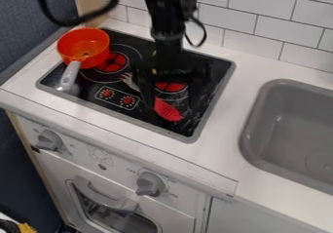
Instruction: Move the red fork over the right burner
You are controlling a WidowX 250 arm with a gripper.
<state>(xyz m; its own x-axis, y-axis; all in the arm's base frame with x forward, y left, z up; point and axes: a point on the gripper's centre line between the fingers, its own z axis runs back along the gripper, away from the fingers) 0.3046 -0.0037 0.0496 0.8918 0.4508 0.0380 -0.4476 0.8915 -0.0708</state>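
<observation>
The black gripper (172, 104) hangs over the right part of the black stove top (211, 86), its two fingers spread wide apart. Between and below them lies the red handle of the fork (168, 111), slanting toward the stove's front right. The fork's grey tined end points to the back left, and the left finger hides part of the middle. Just behind the handle, the red right burner (171, 87) is partly covered by the gripper. Whether the fork touches a finger, I cannot tell.
An orange-red pot (83, 47) stands at the stove's back left, its grey handle toward the front. Two red printed knobs mark the stove's front. On the right is a grey sink (289, 125); white wall tiles (260, 3) rise behind.
</observation>
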